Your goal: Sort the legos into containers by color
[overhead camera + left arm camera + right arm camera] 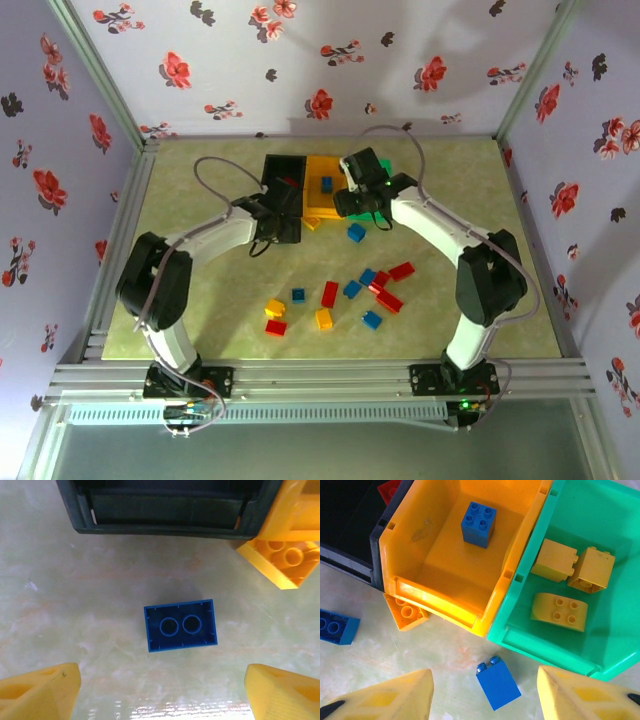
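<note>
1. Plainly, the sort is partway through. Roughly 11 loose legos [330,293] in red, blue and yellow lie scattered on the near middle of the table [200,300].
2. Farther in, on the left, the left gripper [162,680] stands wide open and holds nothing. The first blue brick [181,625] lies flat just beyond its fingertips, roughly centred between them, on the near side of the black bin [170,510].
3. On the right, the right gripper [485,676] is about half open and also holds nothing. Its fingers [385,700] stand on either side of the second blue brick [497,682], which lies on its side, skewed to the jaws and touching neither.
4. The step in hand looks like a pick-up of blue bricks, 1 per arm.
5. Next, each gripper would need to drop squarely over its brick and close. The right one should probably turn a little first, or the skewed brick may twist out.
6. Just beyond, a yellow brick [405,612] sits tucked against the near wall of the orange bin [410,587]. It will be awkward to grasp there.
7. Farthest, the 3 bins stand side by side.
   - The black bin, on the left, holds a red brick [390,490].
   - The orange bin, in the middle, holds 1 blue brick [479,523], so both blue pick-ups should go there.
   - The green bin [520,630], on the right, holds 3 yellow bricks [559,611].
</note>
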Controlling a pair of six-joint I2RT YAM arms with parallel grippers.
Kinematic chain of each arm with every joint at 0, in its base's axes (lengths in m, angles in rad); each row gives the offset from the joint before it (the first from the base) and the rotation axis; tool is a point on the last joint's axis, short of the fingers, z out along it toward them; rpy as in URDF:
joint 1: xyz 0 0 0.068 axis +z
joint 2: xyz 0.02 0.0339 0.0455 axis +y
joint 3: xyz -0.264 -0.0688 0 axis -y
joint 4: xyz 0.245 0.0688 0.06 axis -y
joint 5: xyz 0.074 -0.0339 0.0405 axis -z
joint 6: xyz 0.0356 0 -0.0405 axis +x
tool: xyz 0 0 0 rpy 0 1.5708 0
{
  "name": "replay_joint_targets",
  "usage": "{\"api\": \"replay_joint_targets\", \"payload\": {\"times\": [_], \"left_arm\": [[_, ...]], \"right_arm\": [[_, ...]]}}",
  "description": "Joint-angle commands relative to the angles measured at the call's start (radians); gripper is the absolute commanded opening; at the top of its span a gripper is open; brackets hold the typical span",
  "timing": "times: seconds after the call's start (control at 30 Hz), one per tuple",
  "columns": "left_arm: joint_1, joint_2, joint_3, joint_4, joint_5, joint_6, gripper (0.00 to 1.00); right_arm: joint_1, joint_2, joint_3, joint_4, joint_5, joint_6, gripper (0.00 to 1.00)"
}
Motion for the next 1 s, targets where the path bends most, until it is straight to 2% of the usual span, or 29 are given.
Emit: {"api": "replay_joint_targets", "payload": {"times": [0.0, 0.27, 0.4, 0.63, 0.8, 0.97], "left_arm": [[-0.004, 0.057, 0.055, -0.034, 0.002, -0.04, 0.85], [0.0, 0.136, 0.082, -0.01, 0.012, -0.032, 0.83], [0.003, 0.179, 0.104, -0.005, 0.019, -0.025, 0.77], [0.019, 0.229, 0.125, 0.007, 0.019, -0.017, 0.71], [0.023, 0.238, 0.126, 0.016, 0.021, -0.007, 0.52], [0.023, 0.214, 0.117, 0.017, 0.021, -0.002, 0.41]], "right_arm": [[-0.004, -0.044, -0.021, 0.022, 0.013, 0.029, 0.58], [-0.004, -0.053, -0.05, 0.021, 0.016, 0.037, 0.58], [-0.004, -0.053, -0.059, 0.024, 0.013, 0.046, 0.58], [-0.004, -0.063, -0.081, 0.027, 0.012, 0.053, 0.58], [-0.004, -0.077, -0.097, 0.03, 0.02, 0.052, 0.58], [-0.004, -0.079, -0.101, 0.028, 0.026, 0.051, 0.57]]}}
